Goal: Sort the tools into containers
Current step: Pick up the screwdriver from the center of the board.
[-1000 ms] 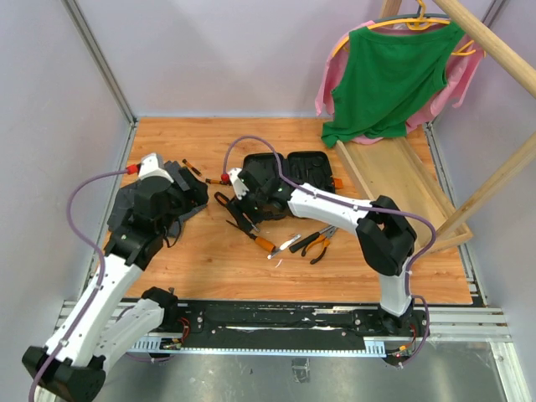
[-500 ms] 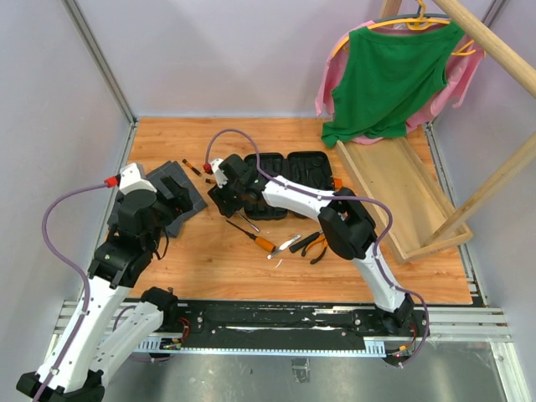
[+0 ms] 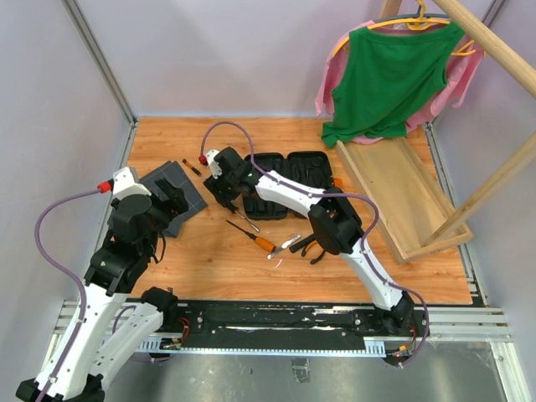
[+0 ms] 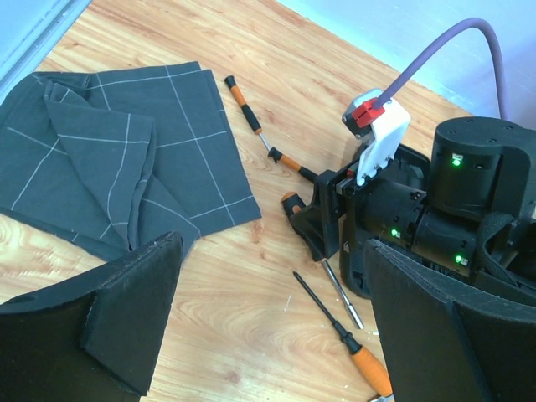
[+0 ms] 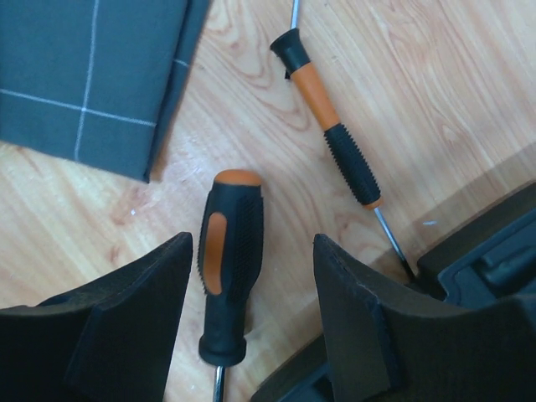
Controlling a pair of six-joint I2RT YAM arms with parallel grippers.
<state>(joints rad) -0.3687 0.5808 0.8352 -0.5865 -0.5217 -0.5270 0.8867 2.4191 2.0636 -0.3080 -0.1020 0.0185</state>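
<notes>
At the right gripper [image 5: 253,280]: jaws partly spread, straddling a stubby black-and-orange screwdriver [image 5: 229,251] flat on the wooden table [image 5: 251,100], pinching nothing. Beside that handle, a thin orange-black screwdriver [image 5: 331,134], tip reaching the edge of the black tool case [image 5: 494,251]. Case just right of the gripper, dark grey cloth [image 5: 84,67] just left. At the left gripper [image 4: 272,276]: jaws spread wide, holding nothing, hovering over the near edge of the cloth. Nearer on the table, apart from the case: an orange-handled screwdriver [image 3: 261,242] and pliers [image 3: 316,243], with other tools between them.
</notes>
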